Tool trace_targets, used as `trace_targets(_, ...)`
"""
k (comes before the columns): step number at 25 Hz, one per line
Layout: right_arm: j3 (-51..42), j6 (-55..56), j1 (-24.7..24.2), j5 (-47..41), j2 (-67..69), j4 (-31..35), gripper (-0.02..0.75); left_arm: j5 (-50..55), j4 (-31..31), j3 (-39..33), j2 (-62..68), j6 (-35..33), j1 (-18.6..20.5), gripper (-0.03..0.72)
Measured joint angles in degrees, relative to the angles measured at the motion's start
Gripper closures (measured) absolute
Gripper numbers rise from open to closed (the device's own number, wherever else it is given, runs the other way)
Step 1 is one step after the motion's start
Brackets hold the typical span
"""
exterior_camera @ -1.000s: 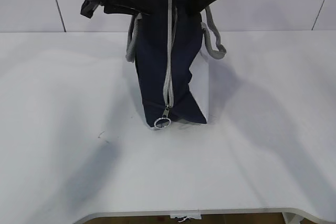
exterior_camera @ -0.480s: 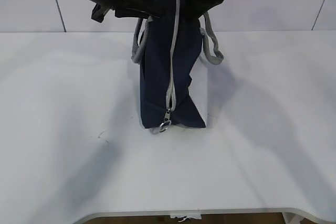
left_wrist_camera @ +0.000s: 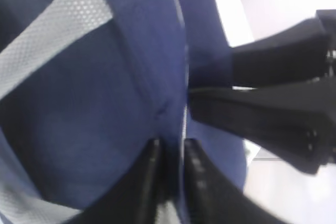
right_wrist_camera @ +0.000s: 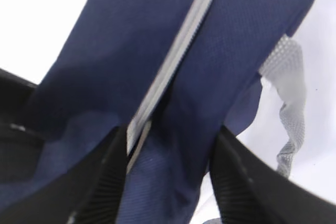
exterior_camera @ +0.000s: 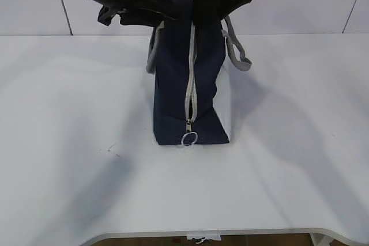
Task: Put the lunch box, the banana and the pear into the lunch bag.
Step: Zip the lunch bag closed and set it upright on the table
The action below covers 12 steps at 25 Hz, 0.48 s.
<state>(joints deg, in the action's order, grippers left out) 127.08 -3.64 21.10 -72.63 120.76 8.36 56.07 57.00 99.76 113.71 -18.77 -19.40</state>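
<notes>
Exterior view: the lunch bag (exterior_camera: 190, 90) stands upright a little above the middle of the frame on the white table (exterior_camera: 69, 142), its narrow end toward the camera. The grey zipper (exterior_camera: 191, 73) runs down that end to a ring pull (exterior_camera: 189, 138) near the bag's base, and it looks at least partly open. Grey handles (exterior_camera: 236, 47) hang off both sides near the top. Both arms come in from the upper edge and meet at the bag's top: the left gripper (exterior_camera: 151, 11) at the upper left corner of the bag, the right gripper (exterior_camera: 212, 1) at the upper right. From here their jaws are too dark to read.

Left wrist view: the navy fabric fills the frame, with a grey strap crossing the upper left. The left gripper (left_wrist_camera: 173, 169) sits at the bottom centre, its two fingers narrowly apart with a fold of the bag's fabric between them; whether they press it cannot be told. The other gripper's black fingers enter from the right.

Right wrist view: the right gripper (right_wrist_camera: 168, 182) stands wide at the bottom, a ribbed pad (right_wrist_camera: 107, 182) on each side of the bag's zippered top edge, which passes between them with room to spare on the right.
</notes>
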Motion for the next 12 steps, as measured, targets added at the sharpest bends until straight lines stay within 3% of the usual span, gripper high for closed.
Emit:
trace_targets(4, 0.0, 0.6, 0.0, 0.1, -1.4, 0.0, 0.321, 1.2, -1.6, 0.0, 0.0, 0.0, 0.4, 0.298)
trace_targets(12, 0.1, 0.7, 0.0, 0.2, -7.1, 0.7, 0.316, 6.7, -4.2, 0.0, -2.7, 0.0, 3.5, 0.273)
